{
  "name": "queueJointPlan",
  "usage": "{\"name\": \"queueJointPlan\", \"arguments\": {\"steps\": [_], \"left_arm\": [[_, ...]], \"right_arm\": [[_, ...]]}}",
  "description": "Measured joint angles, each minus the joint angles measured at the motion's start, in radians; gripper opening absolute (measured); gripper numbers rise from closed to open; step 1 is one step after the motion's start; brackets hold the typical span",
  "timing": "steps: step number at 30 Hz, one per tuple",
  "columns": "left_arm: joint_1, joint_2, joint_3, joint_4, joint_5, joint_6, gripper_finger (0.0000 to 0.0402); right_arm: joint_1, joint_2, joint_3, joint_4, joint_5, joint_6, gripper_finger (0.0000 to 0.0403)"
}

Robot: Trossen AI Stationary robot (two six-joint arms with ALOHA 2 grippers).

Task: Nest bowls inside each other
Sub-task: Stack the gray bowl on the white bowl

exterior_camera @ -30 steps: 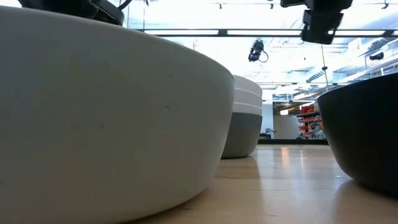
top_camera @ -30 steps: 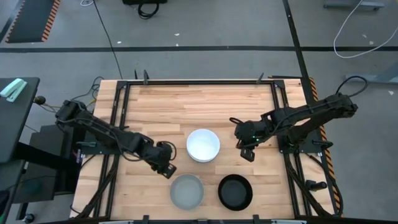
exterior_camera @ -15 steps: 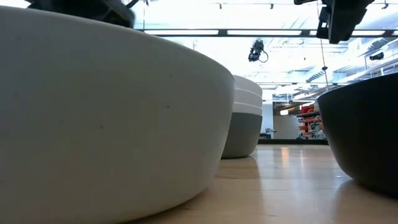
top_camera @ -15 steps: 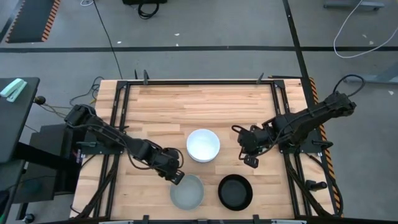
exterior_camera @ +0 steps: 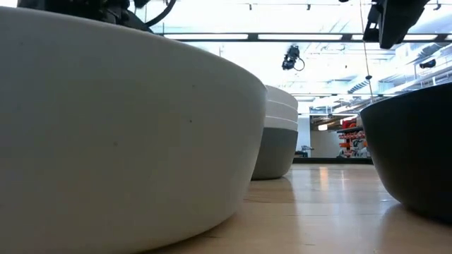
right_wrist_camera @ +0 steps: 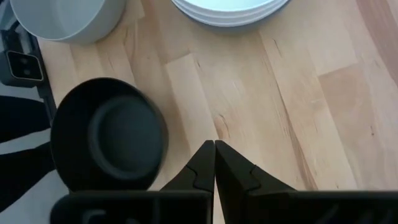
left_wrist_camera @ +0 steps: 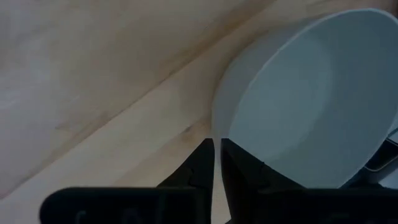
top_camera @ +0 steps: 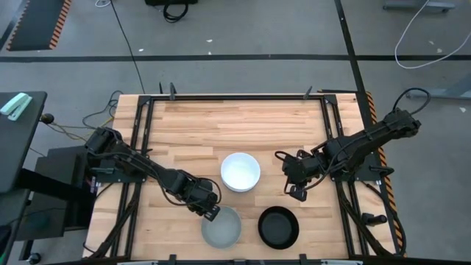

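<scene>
The light grey bowl [top_camera: 221, 227] sits low in the middle of the high view, on the wooden surface [top_camera: 191, 125]. The left tool [top_camera: 211, 213] is right at its upper left rim, with its two fingers almost together, both above the thin rim. The black bowl [top_camera: 279, 227] lies just to the right. The right tool [top_camera: 298, 193] hangs above and right of it, pinched closed and holding nothing. The white stack [top_camera: 241, 171] waits up in the middle, so I think the grey bowl goes there next.
</scene>
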Motion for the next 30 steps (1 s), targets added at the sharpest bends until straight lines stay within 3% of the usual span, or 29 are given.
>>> {"name": "queueJointPlan", "arguments": {"steps": [14, 21, 30], "left_arm": [[0.000, 0.023, -0.001, 0.038, -0.003, -0.025, 0.0042], [-0.001, 0.021, -0.001, 0.136, -0.003, -0.035, 0.0044], [-0.001, 0.028, -0.001, 0.078, -0.006, -0.035, 0.0046]], "right_arm": [[0.000, 0.000, -0.012, 0.001, 0.000, 0.000, 0.0019], [0.000, 0.000, -0.035, 0.000, 0.000, 0.004, 0.0019], [0.000, 0.000, -0.051, 0.012, 0.000, 0.005, 0.0019]]}}
